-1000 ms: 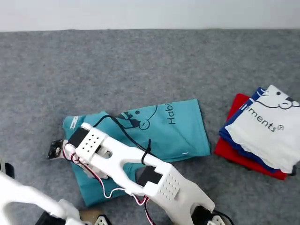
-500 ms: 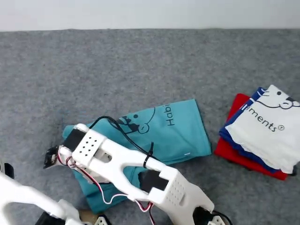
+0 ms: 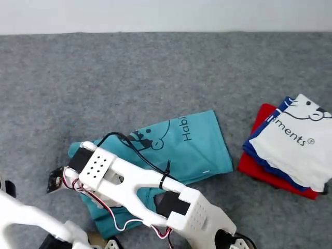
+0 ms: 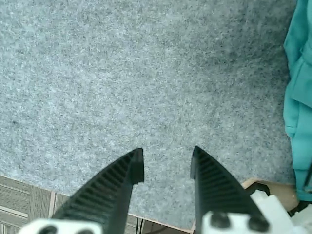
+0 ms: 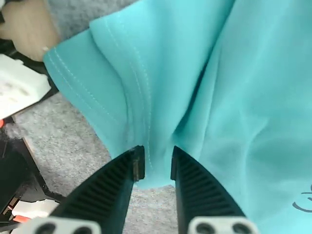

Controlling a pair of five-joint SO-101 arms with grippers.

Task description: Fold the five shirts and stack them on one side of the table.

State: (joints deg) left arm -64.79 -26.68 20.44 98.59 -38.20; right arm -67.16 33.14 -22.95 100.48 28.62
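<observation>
A teal shirt lies partly folded and rumpled on the grey felt table, front of centre. My right arm stretches across it to its left end. In the right wrist view my right gripper is partly open at a folded edge of the teal shirt, just above the felt. My left gripper hangs open over bare felt near the table's front edge, with the teal shirt off to one side. A stack of folded shirts, red under blue under white, sits at the right.
The back and left of the felt table are bare. The table's front edge and the arm bases lie close to both grippers. A white arm link shows at the front left.
My right arm has shifted toward the front left, dragging the shirt's left end with it. The far corner of the shirt's right part has slid slightly left. The stack has not moved.
</observation>
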